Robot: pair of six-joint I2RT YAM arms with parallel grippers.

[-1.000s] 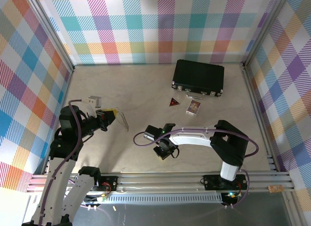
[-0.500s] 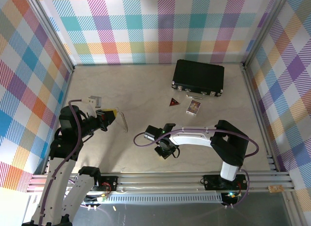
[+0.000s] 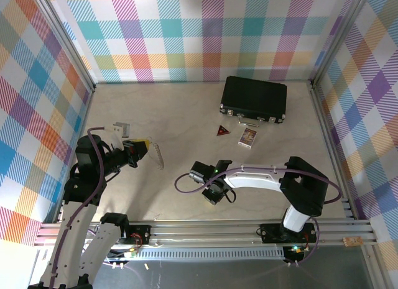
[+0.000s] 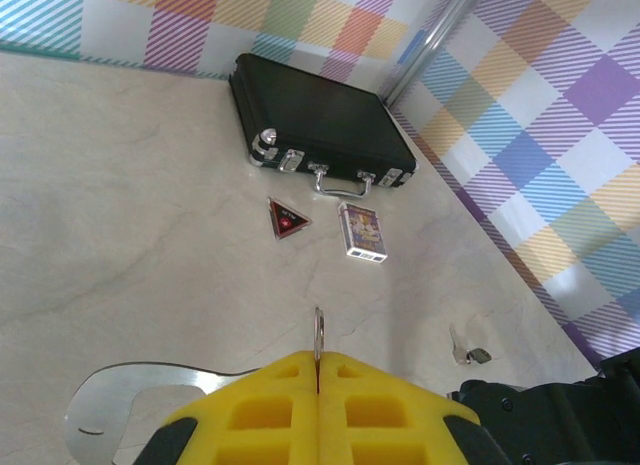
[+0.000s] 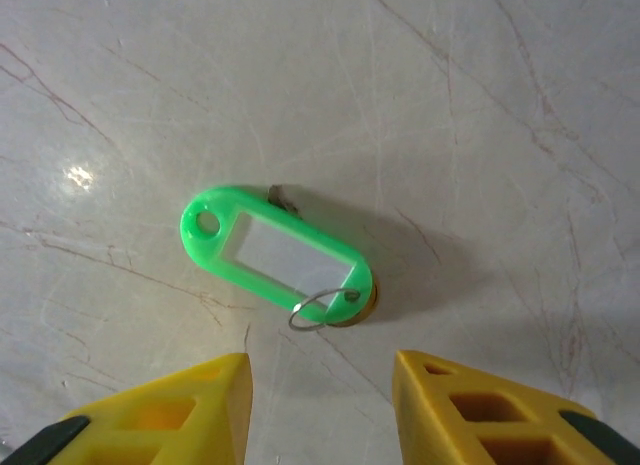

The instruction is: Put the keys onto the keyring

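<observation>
**Desk:** Left of the overhead frame: what is the left gripper (image 3: 145, 148) doing?

**Photographer:** Its yellow fingers (image 4: 270, 405) are pressed together on the keyring (image 4: 318, 333), a thin pale loop held edge-on above the table (image 4: 120, 245).

**Desk:** And centre frame?

**Photographer:** The right gripper (image 5: 320, 405) hangs over the green key (image 5: 275, 253), jaws spread, nothing between them. The key lies flat and slantwise in the middle of the right wrist view, with a small wire loop (image 5: 313, 309) at its lower right end.

**Desk:** The second key?

**Photographer:** The black key (image 4: 466, 351) lies alone at the lower right of the left wrist view, well apart from the black case (image 4: 320, 115) at the top.

**Desk:** How should the pickup go?

**Photographer:** My read is to square the wrist to the slant, come straight down, and close across the green head's narrow width near its middle. That leaves the hole at the upper left end free for the keyring. Pinching the wire loop instead would probably let the key swing.
</observation>
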